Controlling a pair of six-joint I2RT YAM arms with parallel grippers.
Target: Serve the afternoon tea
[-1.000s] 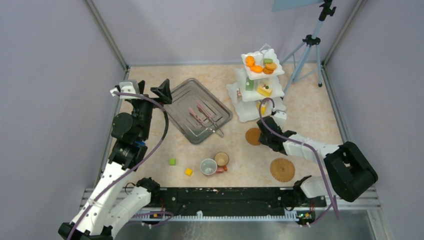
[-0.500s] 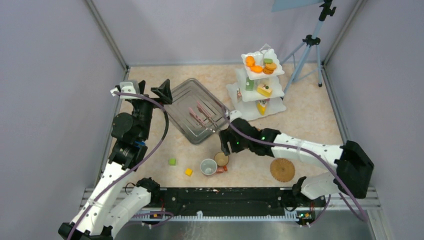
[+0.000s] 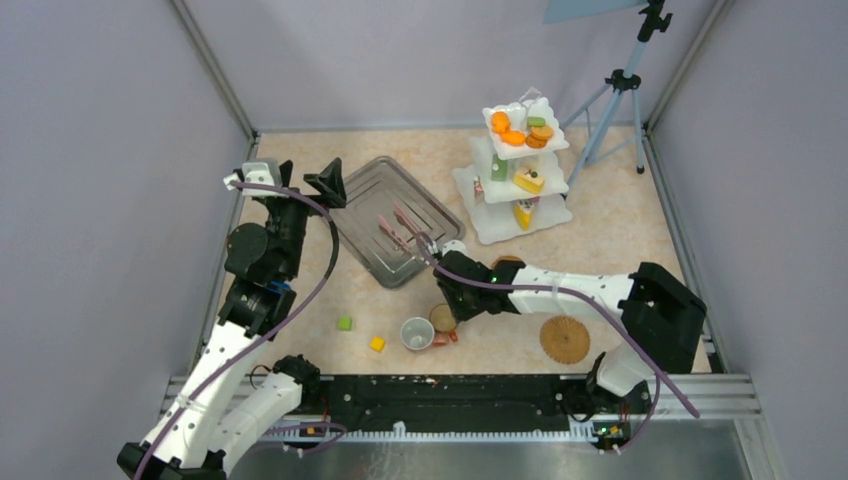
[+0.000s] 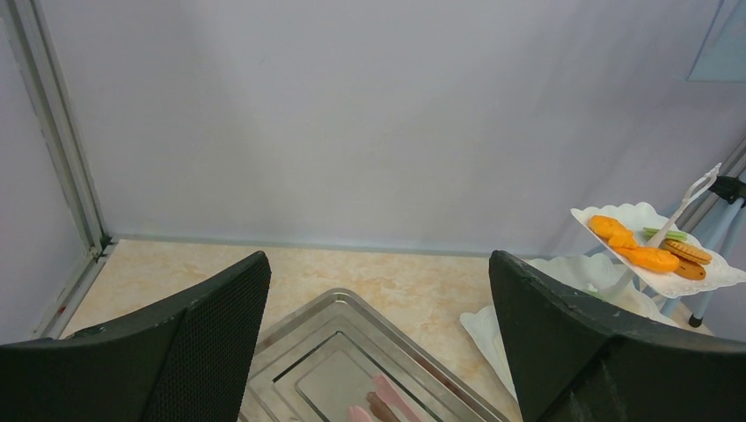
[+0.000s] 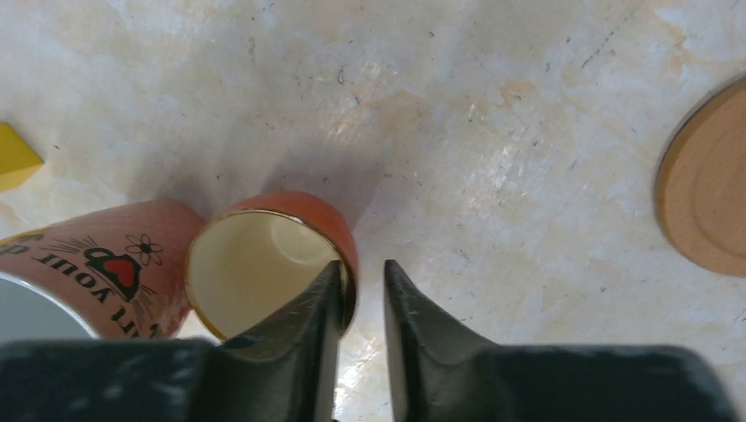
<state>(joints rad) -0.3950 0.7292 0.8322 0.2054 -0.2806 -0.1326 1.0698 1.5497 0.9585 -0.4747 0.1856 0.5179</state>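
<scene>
Two arms stood in very different poses. The right arm (image 3: 560, 290) rose from its base, folded at the elbow near the table's right side and ran its forearm leftward low over the table, the wrist turned down so that the right gripper (image 3: 450, 308) met the orange cup (image 3: 443, 318). In the wrist view the right gripper (image 5: 361, 268) straddled the rim of the orange cup (image 5: 264, 272): one finger (image 5: 303, 330) sat inside the mouth against the wall, the other just outside, with a sliver of tabletop showing between it and the cup, so the jaws were narrowly parted and not clamped. The printed cup (image 3: 416, 333) stood touching the orange one on its near-left side, both near the front middle of the table. One woven mat (image 3: 565, 339) lay to the right of the cups; the other mat (image 3: 507, 262) peeped out from under the right forearm. The left arm (image 3: 255, 290) reached up along the left wall, its left gripper (image 3: 325, 185) held high over the far-left corner of the steel tray (image 3: 370, 200), fingers spread wide with nothing between them (image 4: 378, 259). The white stand (image 3: 555, 146) stood at the far right, orange rounds (image 3: 510, 132) on its top tier and a yellow wedge (image 3: 528, 180) on the middle one.
</scene>
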